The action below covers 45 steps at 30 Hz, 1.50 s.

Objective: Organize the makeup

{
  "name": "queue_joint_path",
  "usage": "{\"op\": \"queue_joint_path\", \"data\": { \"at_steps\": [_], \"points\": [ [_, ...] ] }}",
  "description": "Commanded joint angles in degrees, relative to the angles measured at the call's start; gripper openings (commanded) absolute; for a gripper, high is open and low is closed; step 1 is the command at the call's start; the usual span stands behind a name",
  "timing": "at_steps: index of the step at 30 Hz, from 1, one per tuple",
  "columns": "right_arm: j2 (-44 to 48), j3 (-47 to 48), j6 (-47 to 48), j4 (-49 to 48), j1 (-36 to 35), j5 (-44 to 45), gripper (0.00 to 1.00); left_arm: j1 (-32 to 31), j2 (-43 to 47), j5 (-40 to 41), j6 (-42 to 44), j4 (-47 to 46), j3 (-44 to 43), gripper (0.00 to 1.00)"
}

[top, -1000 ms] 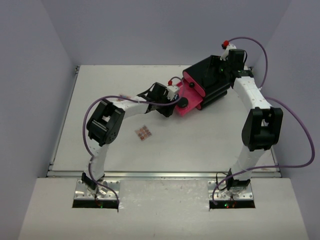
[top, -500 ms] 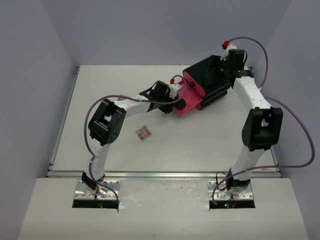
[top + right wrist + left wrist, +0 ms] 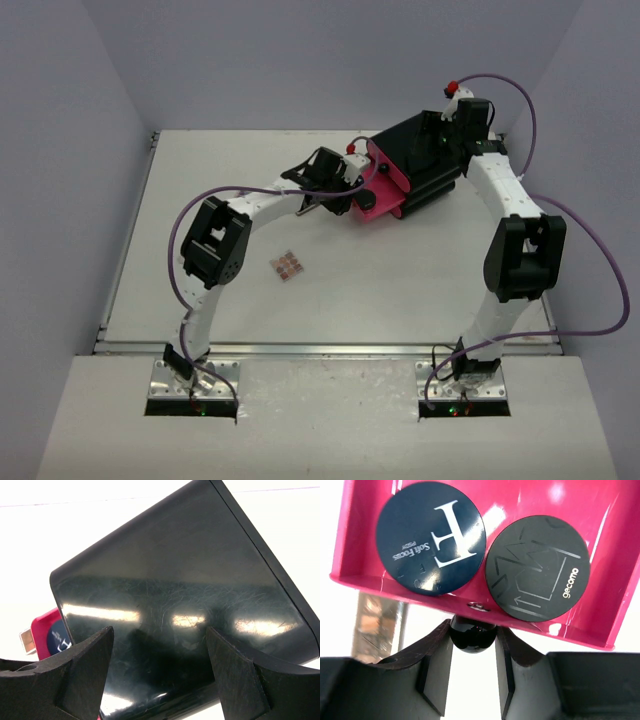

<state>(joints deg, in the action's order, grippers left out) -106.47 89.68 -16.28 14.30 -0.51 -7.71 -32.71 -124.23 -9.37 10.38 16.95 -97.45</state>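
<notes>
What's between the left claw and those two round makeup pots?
Left wrist view: the pink drawer's front wall and black knob, which the left gripper pinches.

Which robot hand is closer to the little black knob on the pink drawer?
Left. The left hand pinches the black knob between its fingers; the right hand is open at the black box's far end.

in the drawer, jar and compact lie side by side behind its knob; palette on the table, well before it.
</notes>
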Motion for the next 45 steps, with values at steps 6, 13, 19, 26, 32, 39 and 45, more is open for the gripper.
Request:
{"op": "queue_joint_path", "data": {
  "at_steps": [6,13,19,26,32,39,45],
  "points": [
    [-2.7,-0.3,1.2,7.4,0.2,-1.2,0.76,-1.1,-2.9,-0.7,0.3,-2.0,-12.1,0.07],
    [-2.9,-1.0,1.2,7.4,0.2,-1.3,0.76,-2.1,-10.4,-0.4,-1.3,-1.9,-21.0,0.08],
    [-3.5,-1.5,0.9,7.0,0.2,-1.8,0.76,-3.7,-15.2,0.5,-2.1,-3.7,-27.6,0.13],
    [-3.1,-2.3,0.8,6.4,0.2,-1.7,0.76,-4.1,-19.9,2.1,-6.1,-9.5,-30.9,0.35],
    [-3.2,-2.6,0.9,6.4,0.2,-1.7,0.76,-4.5,-21.7,2.6,-9.0,-11.4,-31.8,0.52],
    [-2.9,-2.3,0.9,6.5,0.2,-1.9,0.76,-4.8,-22.1,2.2,-9.9,-9.9,-31.9,0.67],
    [-2.6,-2.9,0.7,6.3,0.2,-2.6,0.76,-4.7,-18.8,0.6,-9.7,-9.9,-27.2,0.66]
  ]
}}
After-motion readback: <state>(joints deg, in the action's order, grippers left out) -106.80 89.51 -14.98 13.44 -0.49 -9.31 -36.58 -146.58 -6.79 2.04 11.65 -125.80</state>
